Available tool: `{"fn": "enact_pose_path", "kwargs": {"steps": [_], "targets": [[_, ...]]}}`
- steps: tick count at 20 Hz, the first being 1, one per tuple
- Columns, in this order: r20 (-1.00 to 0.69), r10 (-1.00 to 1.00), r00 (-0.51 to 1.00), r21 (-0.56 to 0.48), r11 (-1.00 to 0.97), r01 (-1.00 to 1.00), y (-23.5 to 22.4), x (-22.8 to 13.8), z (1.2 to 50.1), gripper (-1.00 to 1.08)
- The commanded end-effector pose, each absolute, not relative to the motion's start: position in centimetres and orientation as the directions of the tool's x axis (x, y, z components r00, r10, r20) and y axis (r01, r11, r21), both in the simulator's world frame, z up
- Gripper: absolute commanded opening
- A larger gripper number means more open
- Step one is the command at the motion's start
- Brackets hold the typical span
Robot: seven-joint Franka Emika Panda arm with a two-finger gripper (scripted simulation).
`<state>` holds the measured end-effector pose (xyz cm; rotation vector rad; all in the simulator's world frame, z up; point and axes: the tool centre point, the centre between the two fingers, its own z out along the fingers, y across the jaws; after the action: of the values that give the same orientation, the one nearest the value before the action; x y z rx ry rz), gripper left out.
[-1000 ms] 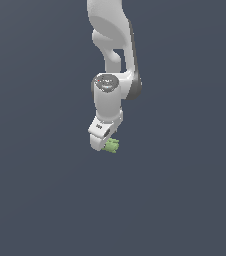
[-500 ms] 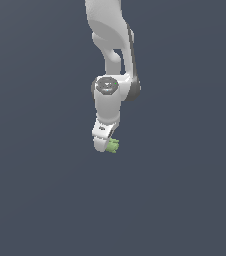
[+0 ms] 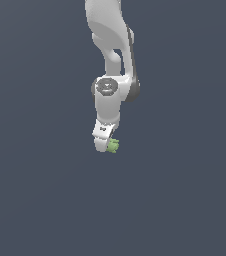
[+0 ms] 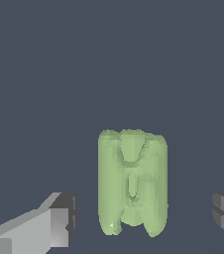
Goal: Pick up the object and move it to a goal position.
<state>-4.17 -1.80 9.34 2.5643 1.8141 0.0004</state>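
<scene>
Handling the small light-green lumpy block [image 4: 132, 188] looks easy: light, rigid; white gripper [image 4: 143, 218] jaws stand open astride its flanks.

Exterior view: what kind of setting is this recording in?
Most likely a bare simulated test scene, not a real room: a flat, featureless grey background, a smooth white rendered arm, and a single blocky light-green object between the open jaws.
</scene>
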Motion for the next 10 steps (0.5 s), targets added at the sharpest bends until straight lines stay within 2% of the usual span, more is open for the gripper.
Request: {"fn": "enact_pose_path", "kwargs": {"steps": [1, 10], "targets": [[0.0, 0.943, 0.332, 0.0, -0.332, 0.943, -1.8, -4.2, 8.9, 1.0], [0.0, 0.944, 0.329, 0.0, -0.329, 0.944, -1.8, -4.3, 5.1, 1.0]]}}
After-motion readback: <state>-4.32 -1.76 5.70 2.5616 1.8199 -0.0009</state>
